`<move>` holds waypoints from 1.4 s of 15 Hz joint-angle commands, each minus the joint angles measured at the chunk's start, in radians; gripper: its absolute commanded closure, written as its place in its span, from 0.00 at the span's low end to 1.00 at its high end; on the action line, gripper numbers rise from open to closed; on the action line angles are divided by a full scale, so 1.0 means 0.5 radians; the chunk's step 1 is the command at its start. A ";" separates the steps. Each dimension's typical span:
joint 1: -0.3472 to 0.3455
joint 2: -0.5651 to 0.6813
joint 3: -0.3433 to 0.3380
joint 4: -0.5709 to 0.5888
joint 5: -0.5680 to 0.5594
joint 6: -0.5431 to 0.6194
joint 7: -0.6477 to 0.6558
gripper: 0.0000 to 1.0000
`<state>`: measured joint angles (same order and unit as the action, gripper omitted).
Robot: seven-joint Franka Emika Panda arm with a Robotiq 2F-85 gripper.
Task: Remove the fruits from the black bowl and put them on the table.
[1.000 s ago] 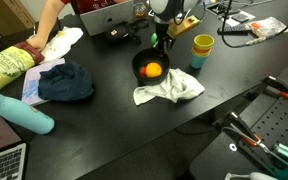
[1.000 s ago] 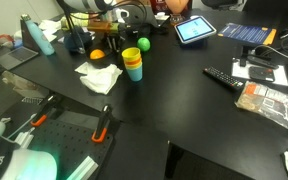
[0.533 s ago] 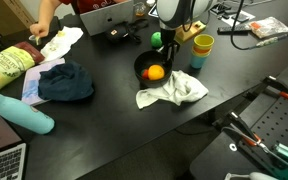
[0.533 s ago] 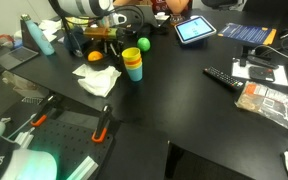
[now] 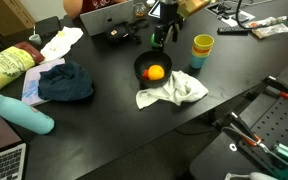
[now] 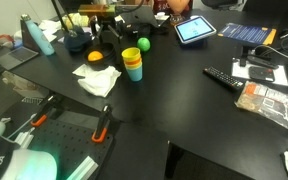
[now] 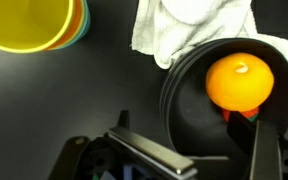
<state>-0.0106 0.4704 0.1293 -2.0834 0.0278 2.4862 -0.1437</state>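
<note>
The black bowl point(image 5: 144, 66) point(image 6: 102, 66) stands mid-table with an orange fruit point(image 5: 155, 72) point(image 6: 96, 55) inside it. In the wrist view the orange fruit point(image 7: 239, 82) lies against the far side of the bowl point(image 7: 189, 110), and a small red thing point(image 7: 246, 116) peeks out from under it. A green fruit point(image 6: 143, 43) rests on the table beside the stacked cups. My gripper point(image 5: 161, 36) point(image 7: 196, 115) hovers above the bowl, open and holding nothing, both fingers well above the orange.
Stacked yellow, orange and blue cups point(image 5: 202, 48) point(image 7: 24, 25) stand right beside the bowl. A crumpled white cloth point(image 5: 170, 90) point(image 7: 189, 25) touches the bowl's front. A dark blue cloth point(image 5: 65, 82), a teal bottle point(image 5: 24, 115) and a laptop point(image 5: 109, 20) lie further off. A person's arm point(image 5: 74, 6) is at the back.
The gripper has gone from shut to open above the bowl. The orange fruit stays in the bowl and the green fruit stays on the table. The person's arm at the back has drawn away.
</note>
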 commanded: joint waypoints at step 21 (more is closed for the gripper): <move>0.279 0.356 0.042 0.032 -0.156 0.408 -0.003 0.32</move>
<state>0.1309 0.6292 0.1487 -2.0879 -0.0459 2.6531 -0.1480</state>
